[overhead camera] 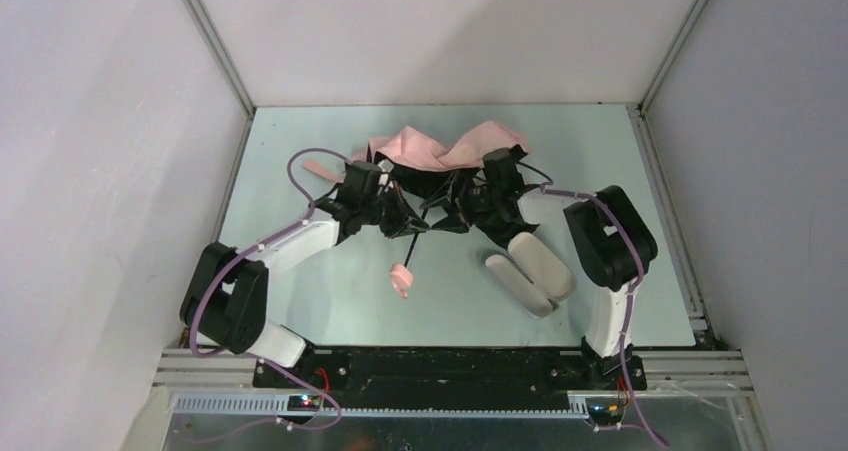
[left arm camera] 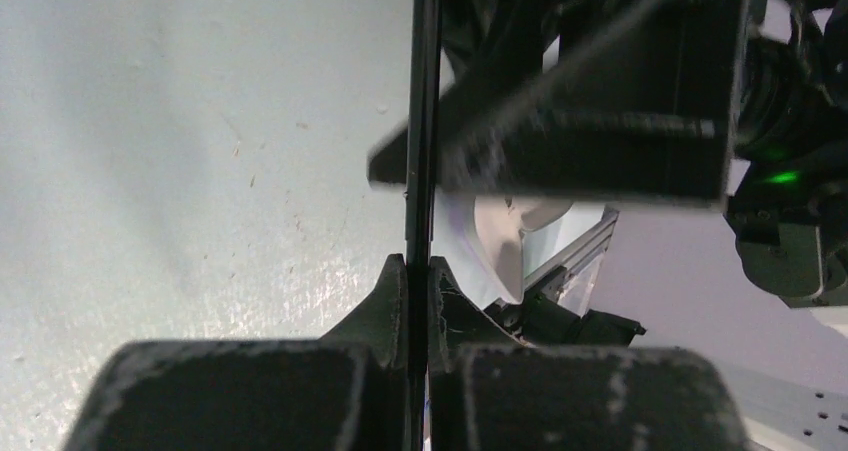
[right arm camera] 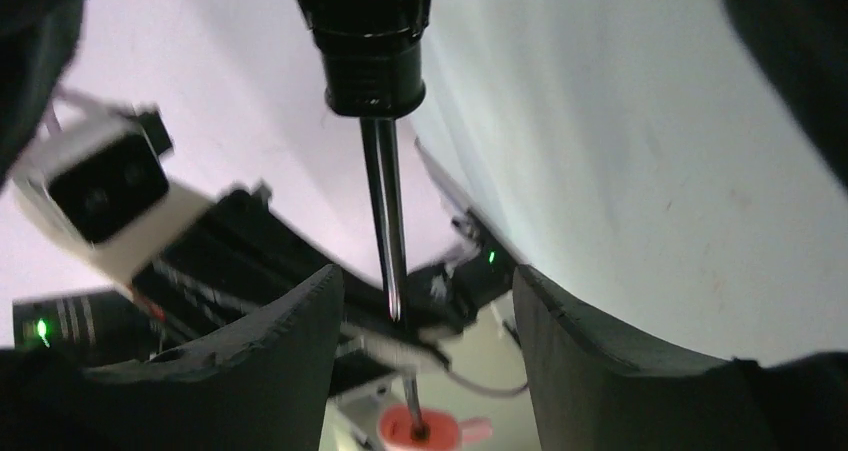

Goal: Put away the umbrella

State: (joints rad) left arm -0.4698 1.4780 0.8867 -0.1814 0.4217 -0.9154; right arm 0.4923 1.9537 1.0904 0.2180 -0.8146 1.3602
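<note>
Pale pink fabric of the umbrella (overhead camera: 440,149) is bunched at the far middle of the desk (overhead camera: 300,301), with its black underside towards the arms. Its shaft (right arm camera: 385,211) runs towards the near edge, slightly leftward, ending in the pink handle (overhead camera: 402,279). The left tool (left arm camera: 418,269) is clamped tight on a thin dark rod of the umbrella. The right tool (right arm camera: 425,291) stands parted, its fingers either side of the shaft without touching it. A pale lilac case (overhead camera: 530,271) lies right of the handle.

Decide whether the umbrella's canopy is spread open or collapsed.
Collapsed: in the top view the umbrella's pink canopy lies crumpled and bunched, not stretched taut.
</note>
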